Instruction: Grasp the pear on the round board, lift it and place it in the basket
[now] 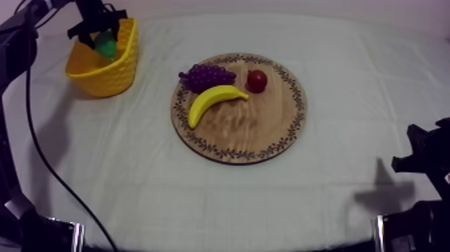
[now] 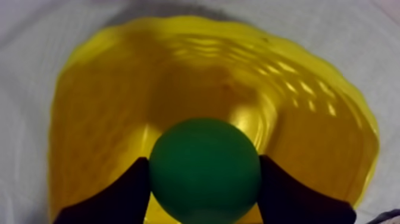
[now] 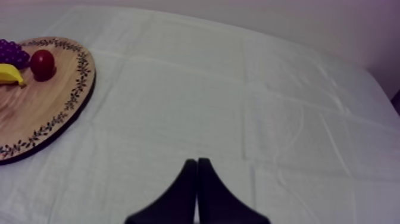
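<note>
While left gripper pinches green toy pear over yellow woven basket | pickup done, drop pending | right gripper pressed together.

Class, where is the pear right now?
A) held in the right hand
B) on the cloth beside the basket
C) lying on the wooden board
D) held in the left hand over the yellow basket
D: the left hand is shut on the green pear, just above the open yellow basket.

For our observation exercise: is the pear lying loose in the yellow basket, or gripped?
Gripped: the left gripper is shut on the pear, fingers at both sides, over the yellow basket.
</note>
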